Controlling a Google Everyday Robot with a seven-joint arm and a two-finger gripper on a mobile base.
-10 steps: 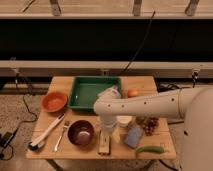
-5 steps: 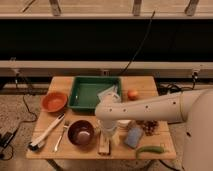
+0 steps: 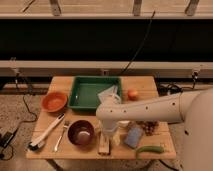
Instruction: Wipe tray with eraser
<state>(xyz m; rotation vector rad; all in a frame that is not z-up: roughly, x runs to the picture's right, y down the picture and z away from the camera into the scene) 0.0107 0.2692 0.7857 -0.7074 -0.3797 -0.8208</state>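
Gripper (image 3: 107, 135): you've got it down low near the front of the table (image 3: 62, 85), right over the eraser, on the white arm reaching in from the right of the view.
Grip: open or closed, you cannot tell from here.
Eraser (image 3: 104, 147): lying on the table near the front edge, between the dark bowl (image 3: 81, 132) and the blue-grey sponge (image 3: 133, 136).
Tray (image 3: 86, 93): back centre of the table, well apart from the eraser, with the orange bowl (image 3: 54, 101) just to its left.
Left side: brush (image 3: 47, 132) and fork (image 3: 61, 136) lie beside the dark bowl.
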